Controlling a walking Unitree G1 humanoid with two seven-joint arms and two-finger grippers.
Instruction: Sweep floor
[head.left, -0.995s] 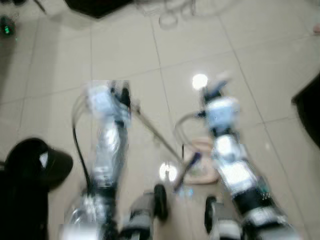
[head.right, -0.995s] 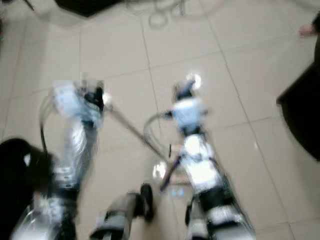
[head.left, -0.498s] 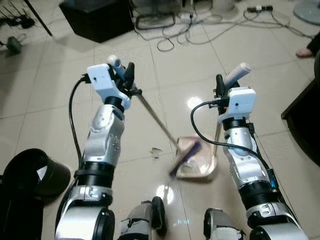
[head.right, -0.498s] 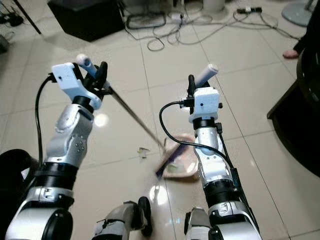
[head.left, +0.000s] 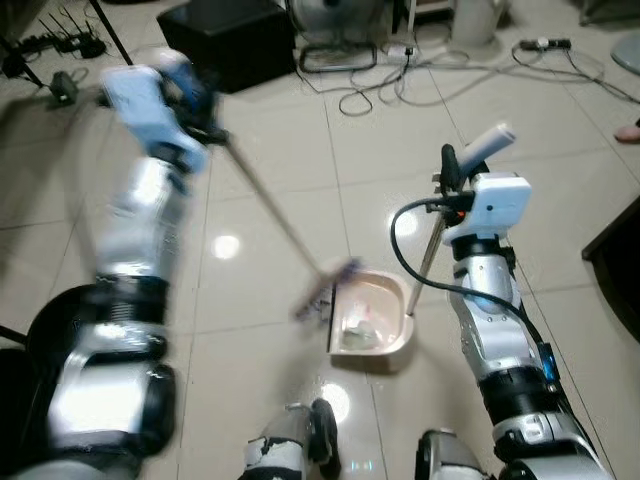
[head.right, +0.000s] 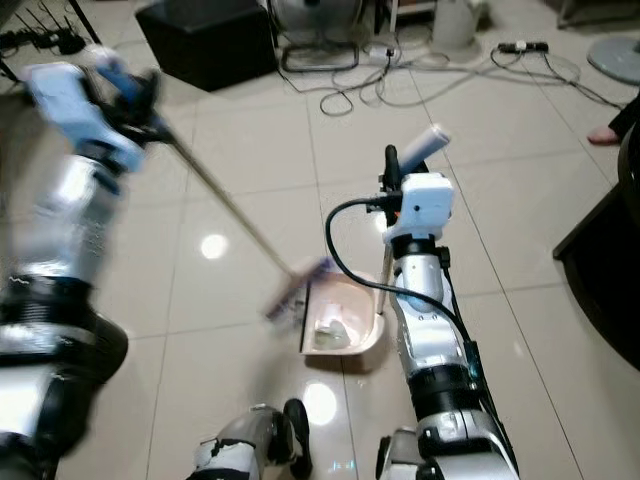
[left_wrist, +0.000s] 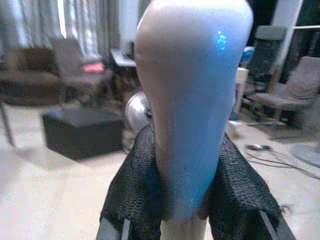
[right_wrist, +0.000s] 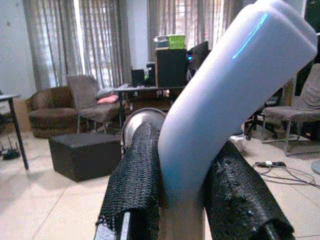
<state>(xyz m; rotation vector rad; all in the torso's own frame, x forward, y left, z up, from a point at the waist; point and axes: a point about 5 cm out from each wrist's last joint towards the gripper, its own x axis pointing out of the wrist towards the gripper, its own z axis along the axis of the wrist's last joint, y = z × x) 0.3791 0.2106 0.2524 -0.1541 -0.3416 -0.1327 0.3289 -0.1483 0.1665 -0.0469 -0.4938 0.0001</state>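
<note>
Broom head (head.left: 322, 288) (motion-blurred) beside dustpan (head.left: 372, 318).

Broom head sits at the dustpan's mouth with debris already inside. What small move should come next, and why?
Probably a short stroke of the broom toward the dustpan, with the left end effector drawing the handle. The bristles sit at the pan's open edge, where bits may remain. The right end effector is shut on the dustpan handle and should hold it steady.

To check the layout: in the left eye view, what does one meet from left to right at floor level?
Black bin → broom head → dustpan → right arm's gripper on the dustpan handle.
</note>
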